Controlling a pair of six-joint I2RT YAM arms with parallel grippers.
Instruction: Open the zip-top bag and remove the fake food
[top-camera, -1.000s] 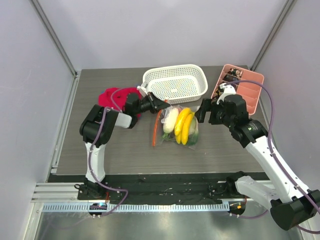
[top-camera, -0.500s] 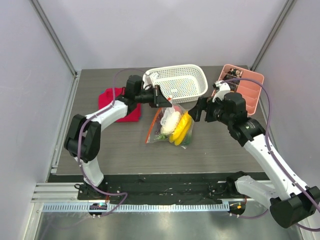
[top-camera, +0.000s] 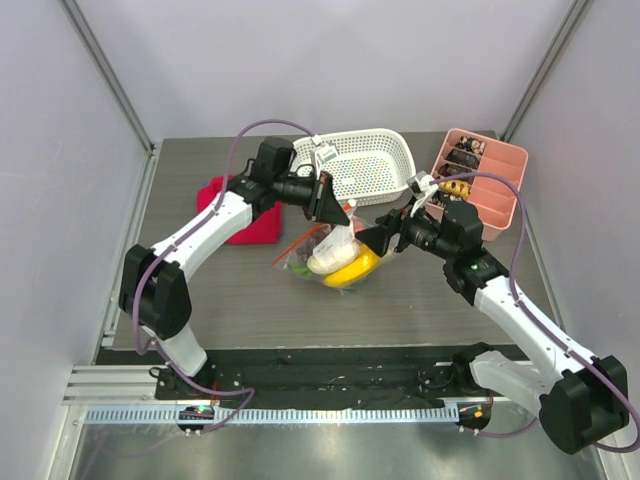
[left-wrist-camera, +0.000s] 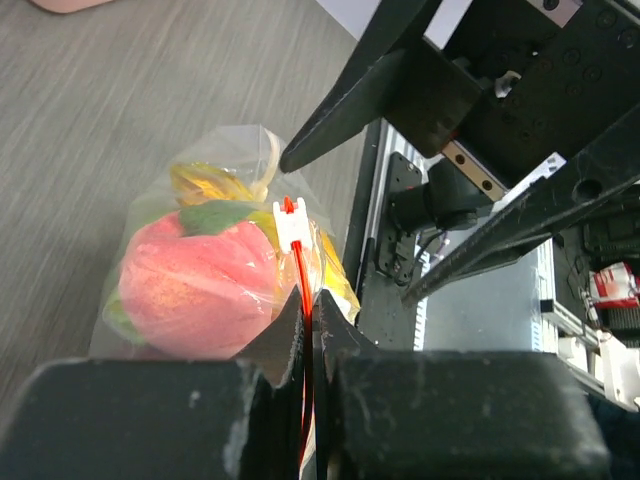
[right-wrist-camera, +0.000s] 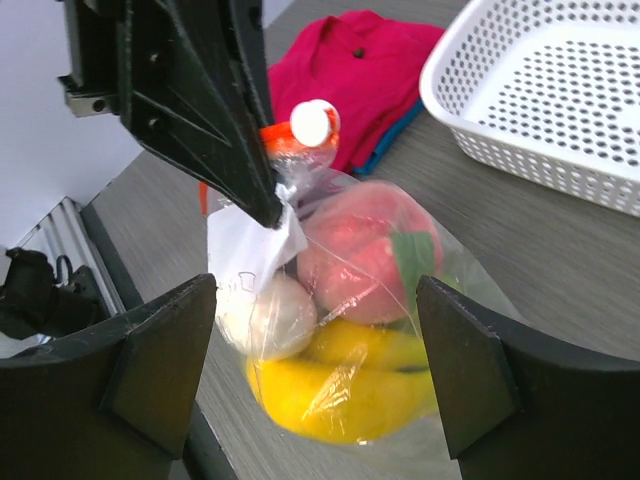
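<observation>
While my left pincer (left-wrist-camera: 308, 303) pinches the bag (left-wrist-camera: 200, 285) by its zipper (left-wrist-camera: 303, 265), my spread right pincer (right-wrist-camera: 312, 295) faces the bag, seemingly just short of it.

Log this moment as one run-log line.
left gripper: shut on orange-red zipper strip of clear crinkly zip-top bag, bag hanging | right gripper: open, facing bag, not gripping | plastic fake food: inside bag

The grey table (top-camera: 400, 300) carries a white basket (top-camera: 375, 170), pink tray (top-camera: 495, 190) and red cloth (top-camera: 258, 225).
</observation>
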